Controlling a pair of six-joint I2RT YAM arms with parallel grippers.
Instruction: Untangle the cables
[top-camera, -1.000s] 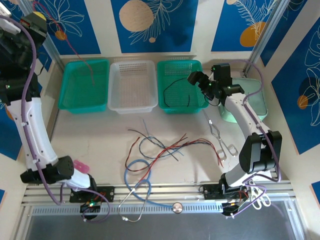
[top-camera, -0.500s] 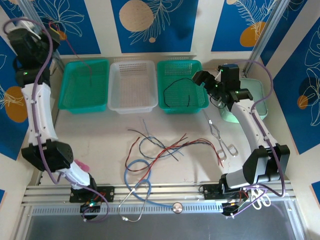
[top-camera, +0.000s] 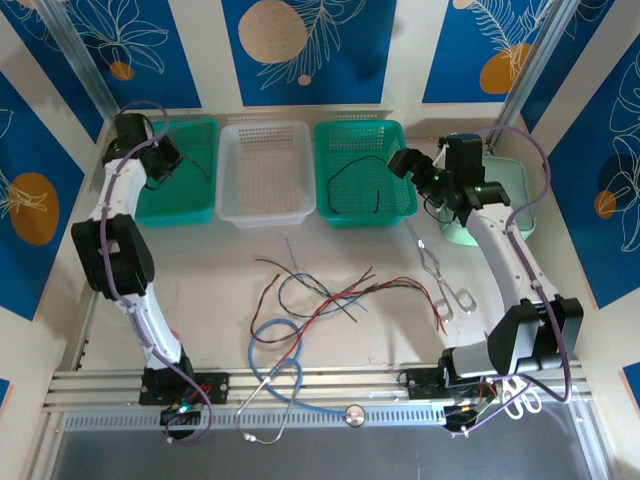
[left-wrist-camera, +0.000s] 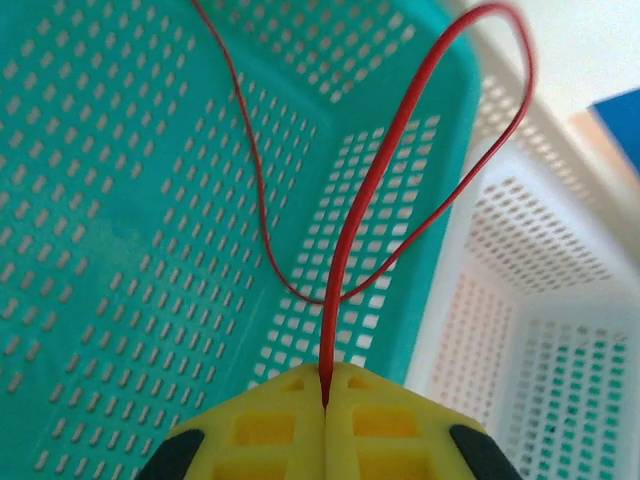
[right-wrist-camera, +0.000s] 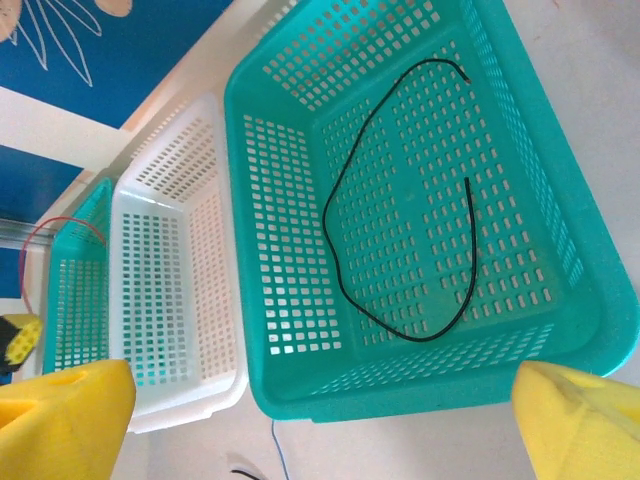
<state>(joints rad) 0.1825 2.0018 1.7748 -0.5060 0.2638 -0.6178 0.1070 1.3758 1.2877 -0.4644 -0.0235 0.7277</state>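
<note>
Left wrist view, L hand (left-wrist-camera: 326, 388) pinched on red cable (left-wrist-camera: 338, 270) over green basket (left-wrist-camera: 120, 250), R hand (right-wrist-camera: 318, 420) spread wide, empty.

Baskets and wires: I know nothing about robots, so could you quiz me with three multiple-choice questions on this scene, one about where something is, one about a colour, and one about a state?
1. Where does the lone black wire lie?
A. wound round the blue tube
B. in the right green basket
C. hanging from the right fingers

2. What colour is the middle basket?
A. white
B. green
C. blue

3. The left fingers are:
A. wide open
B. shut on a red wire
C. shut on nothing

Answers:
1 B, it curls loosely on that basket's floor.
2 A, its mesh is plainly white.
3 B, they meet with the red strand pinched between them.
</note>
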